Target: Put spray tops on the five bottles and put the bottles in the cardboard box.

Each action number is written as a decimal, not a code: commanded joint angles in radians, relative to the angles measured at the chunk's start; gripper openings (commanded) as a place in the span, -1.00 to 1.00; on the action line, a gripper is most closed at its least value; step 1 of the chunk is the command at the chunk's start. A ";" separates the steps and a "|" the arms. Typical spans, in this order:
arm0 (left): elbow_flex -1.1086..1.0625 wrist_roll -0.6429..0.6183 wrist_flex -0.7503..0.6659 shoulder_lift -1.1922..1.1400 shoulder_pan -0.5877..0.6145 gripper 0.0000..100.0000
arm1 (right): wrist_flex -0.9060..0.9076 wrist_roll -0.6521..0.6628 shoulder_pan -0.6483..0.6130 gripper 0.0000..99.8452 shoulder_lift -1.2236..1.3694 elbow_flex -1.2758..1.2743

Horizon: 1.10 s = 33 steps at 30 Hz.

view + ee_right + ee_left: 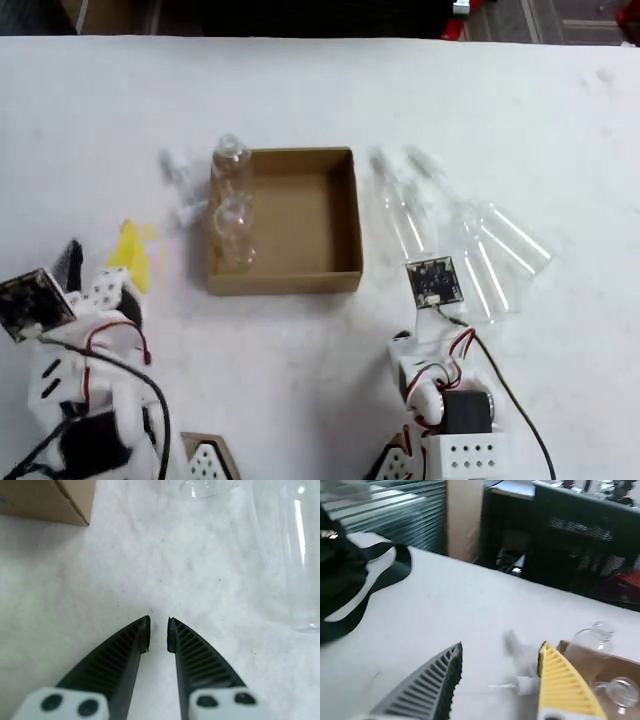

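Left pincer (501,647) is wide apart near the small spray tops (180,190) just left of the cardboard box (300,285), and a clumsy grab could flick them away or bump the bottles (233,220).

Two robot arms sit side by side. The left arm (90,400) holds its left gripper (501,645) pointing forward and roughly level, with its fingers (565,685) spread wide (one grey, one yellow) and nothing between them. The right arm (445,400) is folded low, with the right gripper (158,630) aimed straight down. Its two black fingers (125,660) are almost together, a thin gap between the tips, and empty.
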<state>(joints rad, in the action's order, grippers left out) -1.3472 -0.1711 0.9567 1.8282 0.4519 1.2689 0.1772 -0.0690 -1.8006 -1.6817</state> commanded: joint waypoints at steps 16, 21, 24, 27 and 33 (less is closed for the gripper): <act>-0.324 0.158 -0.133 -0.001 0.074 -0.53 | 0.004 -0.003 -0.005 -0.90 -0.001 -0.009; -0.324 0.158 -0.132 -0.001 0.074 -0.53 | 0.004 -0.006 0.002 -0.90 -0.001 -0.009; -0.324 0.158 -0.132 -0.001 0.074 -0.53 | 0.004 -0.005 0.002 -0.90 -0.001 -0.009; -0.324 0.164 -0.126 -0.001 0.044 -0.53 | -0.001 -0.003 -0.004 -0.90 -0.001 -0.009; -0.325 0.167 -0.077 -0.001 -0.101 -0.53 | -0.185 -0.002 0.002 -0.90 -0.002 -0.009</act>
<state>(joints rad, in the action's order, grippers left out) -1.6817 -0.0176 0.8707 1.8128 0.4150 1.2045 0.1772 -0.0690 -1.8006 -1.6817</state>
